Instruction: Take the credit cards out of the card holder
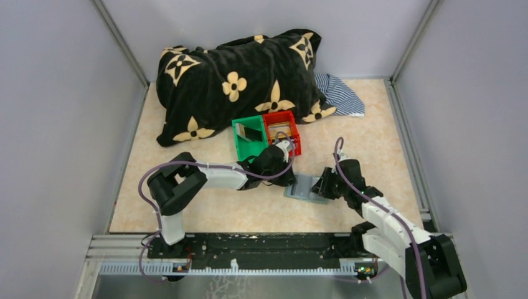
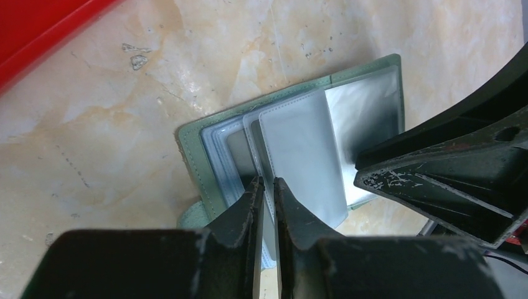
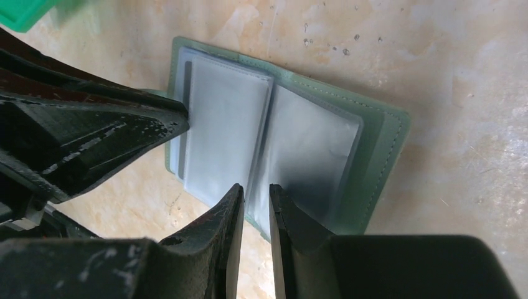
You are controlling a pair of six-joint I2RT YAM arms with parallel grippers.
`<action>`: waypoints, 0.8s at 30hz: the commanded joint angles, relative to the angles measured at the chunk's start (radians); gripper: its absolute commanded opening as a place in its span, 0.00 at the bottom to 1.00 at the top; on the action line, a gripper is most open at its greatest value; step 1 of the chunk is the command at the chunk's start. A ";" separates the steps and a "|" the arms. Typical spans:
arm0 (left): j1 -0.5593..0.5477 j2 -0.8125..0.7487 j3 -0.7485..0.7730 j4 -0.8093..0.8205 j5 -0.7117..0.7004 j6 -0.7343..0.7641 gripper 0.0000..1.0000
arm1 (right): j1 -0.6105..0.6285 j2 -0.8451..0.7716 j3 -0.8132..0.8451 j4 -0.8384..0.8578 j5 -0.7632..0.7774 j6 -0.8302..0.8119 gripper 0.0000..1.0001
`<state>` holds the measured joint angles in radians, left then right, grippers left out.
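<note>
Left gripper (image 2: 266,194): jaws narrow, pinching a clear sleeve of the card holder (image 2: 299,146). Right gripper (image 3: 255,200): jaws narrow, slightly open over a sleeve, not gripping it. The card holder lies open on the beige marbled tabletop (image 1: 373,143). Beyond it: green bin (image 1: 246,148), red bin (image 1: 281,115), flowered black blanket (image 1: 236,68). Grey walls (image 1: 62,93) enclose the tabletop.

Closed in by plain grey walls (image 1: 56,124) at left, back and right, with slim metal posts (image 1: 121,40) in the far corners. Floored with a beige marbled tabletop (image 1: 386,143), evenly lit, soft shadows only. Heaped at the back with a black blanket (image 1: 236,81) patterned in cream flowers, a striped cloth (image 1: 342,93) against its right end. Edged along the near side by a black rail (image 1: 261,246).
</note>
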<state>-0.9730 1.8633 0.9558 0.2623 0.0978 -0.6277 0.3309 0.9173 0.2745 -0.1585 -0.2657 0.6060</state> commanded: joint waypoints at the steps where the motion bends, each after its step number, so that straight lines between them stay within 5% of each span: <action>1: -0.016 0.027 0.035 0.000 0.035 0.011 0.16 | -0.001 -0.057 0.006 0.009 0.023 -0.003 0.22; 17: -0.024 0.016 0.030 0.092 0.139 -0.046 0.15 | -0.001 -0.010 -0.016 0.045 0.015 0.003 0.22; 20: -0.026 0.032 0.033 0.100 0.145 -0.053 0.15 | -0.001 -0.013 -0.003 0.017 0.023 -0.017 0.29; 24: -0.026 0.046 0.030 0.112 0.153 -0.057 0.15 | -0.002 -0.009 0.030 -0.031 0.051 -0.075 0.51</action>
<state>-0.9886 1.8805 0.9718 0.3283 0.2192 -0.6693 0.3309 0.9039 0.2569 -0.1520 -0.2550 0.5945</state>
